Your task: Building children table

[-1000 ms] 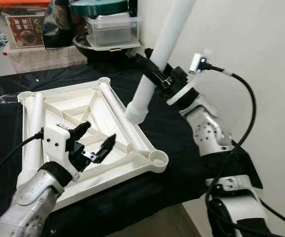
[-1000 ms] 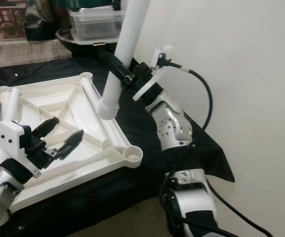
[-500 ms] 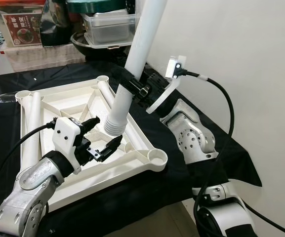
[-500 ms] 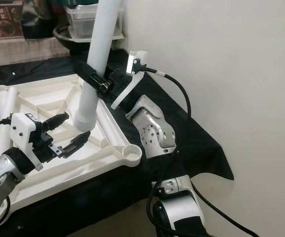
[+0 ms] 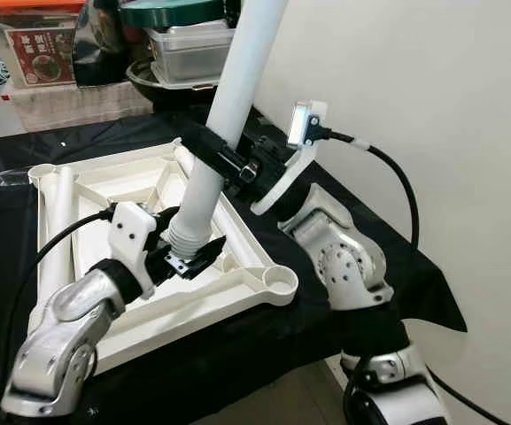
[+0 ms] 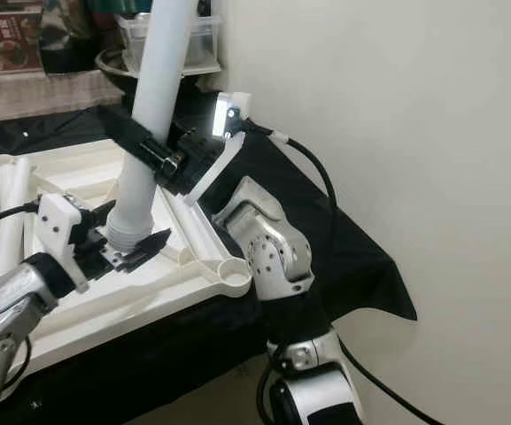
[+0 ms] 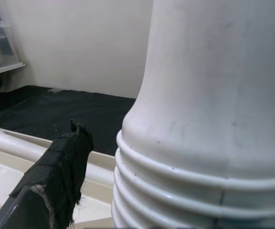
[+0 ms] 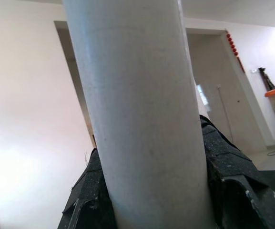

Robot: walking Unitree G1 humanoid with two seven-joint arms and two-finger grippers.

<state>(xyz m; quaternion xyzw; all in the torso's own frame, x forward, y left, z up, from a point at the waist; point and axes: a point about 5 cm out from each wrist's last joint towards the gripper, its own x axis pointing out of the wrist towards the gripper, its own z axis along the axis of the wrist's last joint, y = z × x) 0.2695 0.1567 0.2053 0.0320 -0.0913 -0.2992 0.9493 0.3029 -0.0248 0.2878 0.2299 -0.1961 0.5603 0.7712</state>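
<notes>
Your right gripper has its fingers clamped around the white table leg partway up the tube, holding it steeply tilted above the upturned white tabletop on the black-draped desk. The leg's ribbed lower end hangs well above the ribbed underside, near the long rib and well short of the corner socket. Your left gripper has its fingers spread to either side of that ribbed end; you cannot tell from these views whether they touch it. A second leg lies loose along the left edge of the tabletop.

The risk from here, as I judge it, is misalignment: the leg is tilted and away from the socket, so pushing down now would jam the threads against a rib or skid the tabletop across the cloth. If you close the left fingers while the right ones hold tight, the two grips could fight and twist the tube.
</notes>
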